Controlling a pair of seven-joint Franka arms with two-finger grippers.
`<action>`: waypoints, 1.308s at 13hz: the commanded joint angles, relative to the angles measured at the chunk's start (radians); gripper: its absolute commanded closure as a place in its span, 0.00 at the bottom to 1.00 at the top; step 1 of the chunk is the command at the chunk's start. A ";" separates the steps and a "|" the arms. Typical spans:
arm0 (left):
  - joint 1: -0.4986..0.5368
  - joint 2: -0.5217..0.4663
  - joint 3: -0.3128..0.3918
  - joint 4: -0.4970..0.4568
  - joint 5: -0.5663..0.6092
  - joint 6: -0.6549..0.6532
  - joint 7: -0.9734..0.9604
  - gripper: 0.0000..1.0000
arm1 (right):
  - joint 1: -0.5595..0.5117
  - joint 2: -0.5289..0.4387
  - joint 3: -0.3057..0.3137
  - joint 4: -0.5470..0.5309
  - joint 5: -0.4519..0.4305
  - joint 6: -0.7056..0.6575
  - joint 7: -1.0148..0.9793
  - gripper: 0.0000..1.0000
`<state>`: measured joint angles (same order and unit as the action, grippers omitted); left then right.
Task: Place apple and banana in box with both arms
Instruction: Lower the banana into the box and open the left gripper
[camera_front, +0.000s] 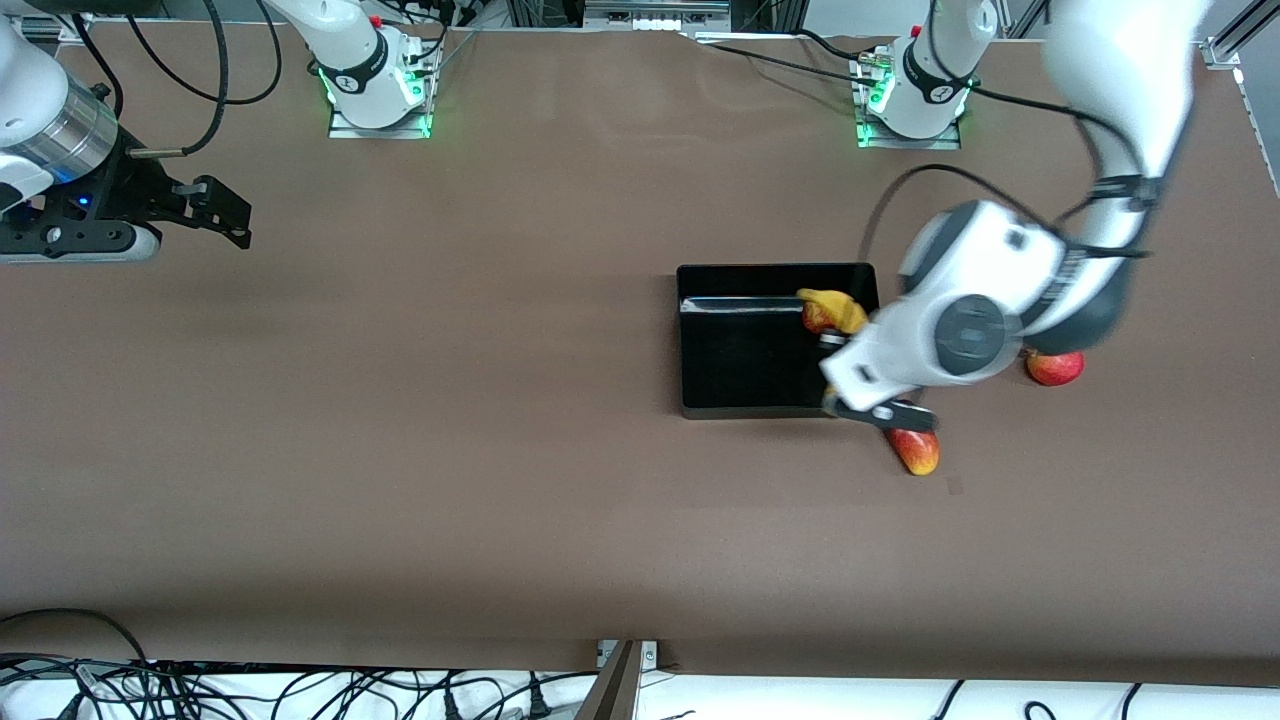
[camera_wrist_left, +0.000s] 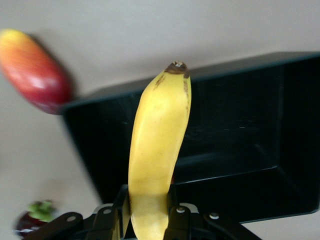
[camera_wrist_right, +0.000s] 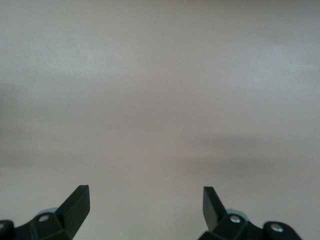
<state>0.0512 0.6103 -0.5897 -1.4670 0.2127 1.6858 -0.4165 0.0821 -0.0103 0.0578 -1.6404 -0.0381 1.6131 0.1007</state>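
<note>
Left pincer (camera_wrist_left: 148, 212) is clamping the banana (camera_wrist_left: 157, 150) over the box (camera_front: 745, 385) — right pincer (camera_wrist_right: 146, 204) is hanging apart over bare desk (camera_front: 450, 400).

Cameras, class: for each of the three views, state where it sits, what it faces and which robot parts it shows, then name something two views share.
Front view: high across the table, facing both arms' bases; right claw waits.
Left wrist view: on the left arm, facing the box; left claw grips the banana.
Right wrist view: on the right arm, facing bare table; open claw.
Shared: front and left wrist views both show banana and box.
</note>
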 joint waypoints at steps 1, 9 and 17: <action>-0.089 0.017 0.005 -0.051 0.038 0.061 -0.147 0.91 | 0.002 0.007 -0.001 0.022 -0.014 -0.021 0.010 0.00; -0.149 0.100 0.007 -0.202 0.184 0.294 -0.324 0.83 | 0.002 0.006 -0.001 0.022 -0.014 -0.021 0.016 0.00; -0.058 -0.018 -0.012 -0.118 0.153 0.127 -0.309 0.00 | 0.002 0.007 0.000 0.022 -0.014 -0.021 0.016 0.00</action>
<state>-0.0512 0.6826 -0.5846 -1.6236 0.3742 1.9268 -0.7288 0.0821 -0.0100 0.0574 -1.6398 -0.0381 1.6124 0.1038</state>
